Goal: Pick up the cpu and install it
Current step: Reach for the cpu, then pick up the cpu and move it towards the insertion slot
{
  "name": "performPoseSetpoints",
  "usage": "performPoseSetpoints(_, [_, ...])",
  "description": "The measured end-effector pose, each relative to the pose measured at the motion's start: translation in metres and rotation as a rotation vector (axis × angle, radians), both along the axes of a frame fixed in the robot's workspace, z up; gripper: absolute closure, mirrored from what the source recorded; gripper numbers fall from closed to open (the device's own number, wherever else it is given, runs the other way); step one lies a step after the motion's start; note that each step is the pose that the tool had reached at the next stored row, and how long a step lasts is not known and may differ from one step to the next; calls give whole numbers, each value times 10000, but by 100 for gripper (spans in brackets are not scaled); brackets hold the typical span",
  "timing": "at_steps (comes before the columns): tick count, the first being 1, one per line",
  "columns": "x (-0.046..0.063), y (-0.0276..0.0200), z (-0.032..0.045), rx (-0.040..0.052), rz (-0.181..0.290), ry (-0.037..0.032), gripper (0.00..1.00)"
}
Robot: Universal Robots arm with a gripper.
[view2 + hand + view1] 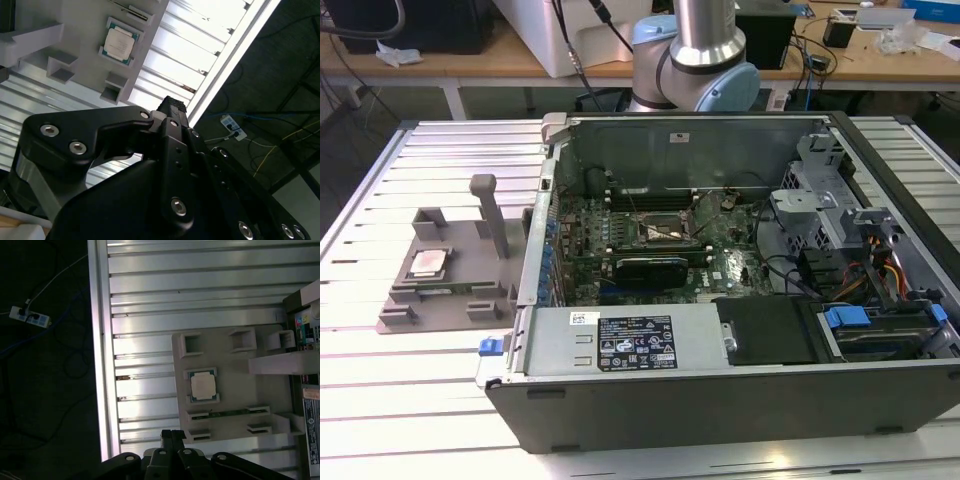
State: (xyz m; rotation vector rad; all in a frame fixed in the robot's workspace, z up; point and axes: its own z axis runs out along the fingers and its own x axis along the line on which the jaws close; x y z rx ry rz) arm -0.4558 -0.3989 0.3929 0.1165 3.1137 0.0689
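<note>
The cpu (427, 263), a small square chip with a silver top, lies flat in a recess of the grey plastic tray (455, 300) on the exterior view's left. Both wrist views look down on it from well above: cpu (120, 43) on tray (82, 27), and cpu (203, 386) on tray (235, 405). My gripper (171, 434) hangs high over the table's slats, beside the tray and apart from the chip. Its black fingers (172, 105) stand shut together with nothing between them. The motherboard socket (665, 232) sits open-faced inside the computer case.
The open computer case (740, 300) fills the table's middle and right, with a power supply, drive cage and cables inside. A tall grey post (490, 215) rises from the tray. The slatted metal table (410, 400) ends at a rail (102, 365); a power strip lies on the floor beyond.
</note>
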Motion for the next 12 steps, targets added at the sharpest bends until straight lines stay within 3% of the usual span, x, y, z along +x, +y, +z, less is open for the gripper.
performPoseSetpoints(12, [-11,0,0,0,0,0,89])
